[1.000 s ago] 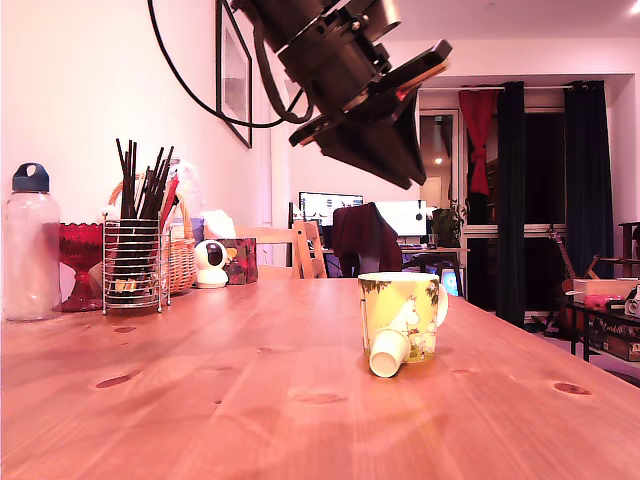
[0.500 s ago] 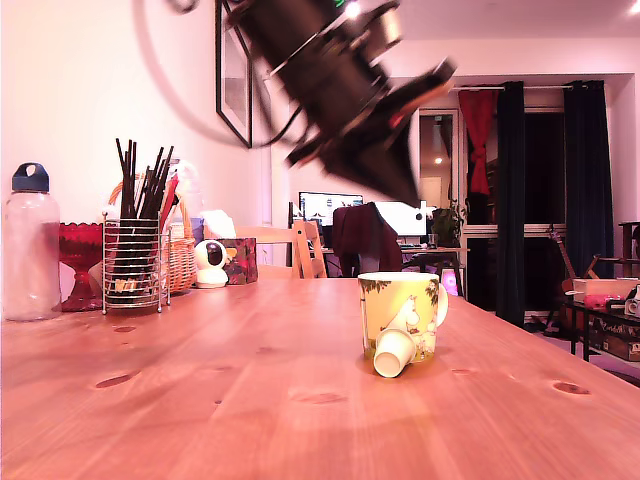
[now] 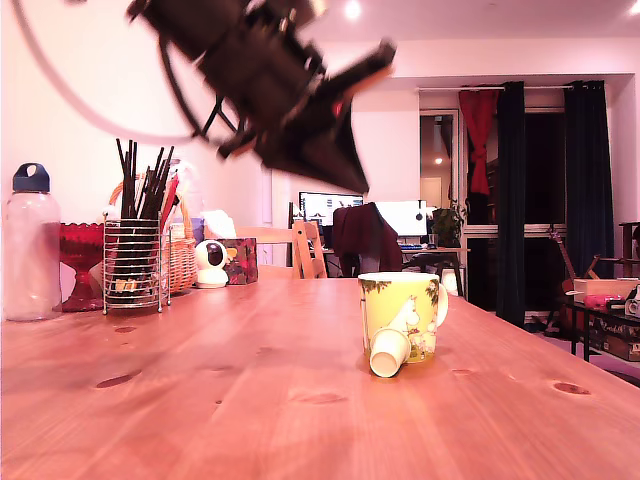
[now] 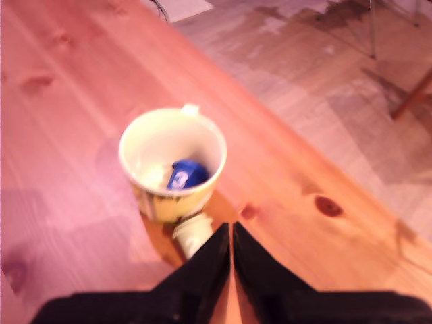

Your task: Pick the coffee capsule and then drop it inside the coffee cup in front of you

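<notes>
Fingers (image 4: pixel 231 236) closed, tips pressed together, nothing between them; the arm (image 3: pixel 262 78) hangs blurred, high above and to the exterior view's left of the coffee cup (image 3: pixel 400 316). Cup stands upright on the tabletop (image 3: pixel 250 400), handle (image 3: pixel 441 303) on its exterior-view right. Wrist view shows a blue coffee capsule (image 4: pixel 186 175) lying inside the cup (image 4: pixel 172 162) on its bottom. A pale cream capsule (image 3: pixel 389 352) lies tipped on the tabletop, touching the cup's base on the near side; wrist view shows it (image 4: pixel 194 233) just outside the cup wall. Clear bottle (image 3: pixel 29 245) and wire holder of dark sticks (image 3: pixel 134 247) sit well apart from the cup, at exterior-view left.
</notes>
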Motion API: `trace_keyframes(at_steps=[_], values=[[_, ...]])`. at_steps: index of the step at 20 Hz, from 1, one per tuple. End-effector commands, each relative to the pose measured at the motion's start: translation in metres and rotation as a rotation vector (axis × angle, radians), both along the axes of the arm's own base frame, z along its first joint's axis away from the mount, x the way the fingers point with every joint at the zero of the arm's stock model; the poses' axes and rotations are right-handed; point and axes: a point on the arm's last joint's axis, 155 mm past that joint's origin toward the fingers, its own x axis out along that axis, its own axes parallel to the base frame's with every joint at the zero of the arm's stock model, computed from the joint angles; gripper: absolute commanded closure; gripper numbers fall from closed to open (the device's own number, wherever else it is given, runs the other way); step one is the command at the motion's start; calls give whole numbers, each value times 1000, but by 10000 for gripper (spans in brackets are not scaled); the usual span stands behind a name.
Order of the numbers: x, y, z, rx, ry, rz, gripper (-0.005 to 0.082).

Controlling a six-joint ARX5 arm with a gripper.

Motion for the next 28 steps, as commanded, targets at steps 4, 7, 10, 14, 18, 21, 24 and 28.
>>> trace_keyframes(at_steps=[4,7,10,14,18,21,24,28], values=[[-12,0,-23,-40,-3,59,793],[-21,2,-36,-60,-6,93,793],[-28,-2,-38,-71,-20,95,793],[-32,-6,-38,-74,-18,79,793],[-32,-6,-38,-75,-19,79,793],[-32,-6,-37,-77,-19,80,793],[-32,-6,-37,-77,-19,80,793],[-33,-6,-40,-87,6,94,708]])
